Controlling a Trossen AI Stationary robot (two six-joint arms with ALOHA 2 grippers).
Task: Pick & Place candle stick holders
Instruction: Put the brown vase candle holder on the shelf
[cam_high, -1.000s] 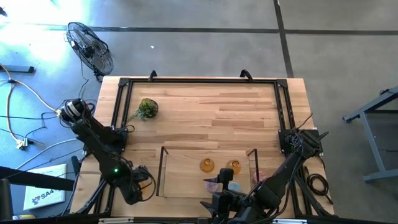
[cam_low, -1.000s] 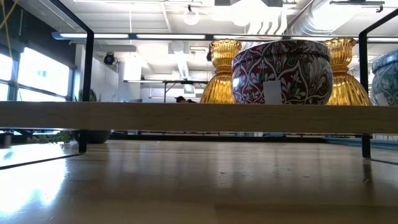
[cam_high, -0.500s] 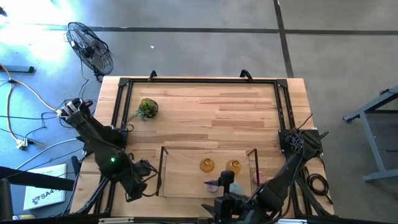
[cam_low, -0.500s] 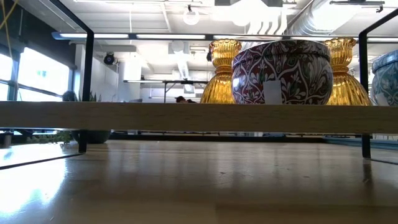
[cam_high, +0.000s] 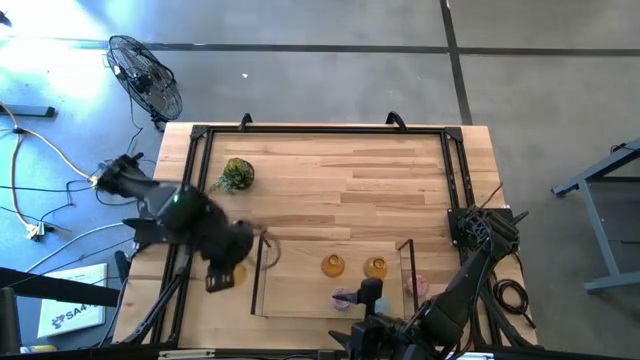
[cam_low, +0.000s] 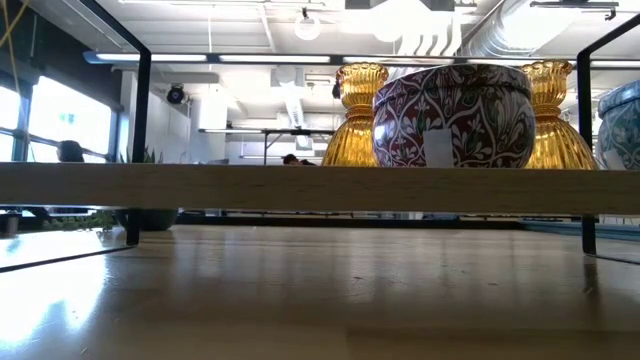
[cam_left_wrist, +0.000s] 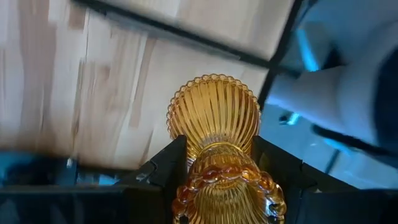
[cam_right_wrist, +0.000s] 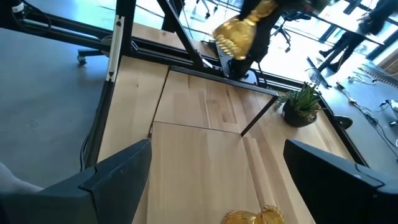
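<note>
At the near edge of the table (cam_high: 330, 175), the right gripper (cam_high: 368, 318) is parked high beside the clear-walled tray (cam_high: 262, 268), its fingers spread wide with nothing between them, as the right wrist view confirms; it appears to be waiting so that the tray's opening is left free.

Inside the tray, near its near-right end, a mauve holder (cam_high: 345, 297) and a pale blue one just beside it are partly hidden by the right arm. A pink holder (cam_high: 415, 287) is seen just outside the right wall. Slightly farther in, two amber holders (cam_high: 333, 265) stand upright side by side in the middle of the tray; in the low view they rise behind a patterned round holder (cam_low: 452, 115), all resting on the tray's raised floor.

To the left, just outside the tray's left wall, the left gripper (cam_left_wrist: 217, 155) is clenched on the third amber holder (cam_left_wrist: 214, 115). It is gripped at the narrow neck, which seems chosen because the neck gives the jaws a firm seat while the flared ribbed ends prevent slipping. The holder is carried in the air, tilted, beside the tray, judged to be on its way in.

Far left on the table, a green potted plant (cam_high: 237, 174) lies well apart from everything.
</note>
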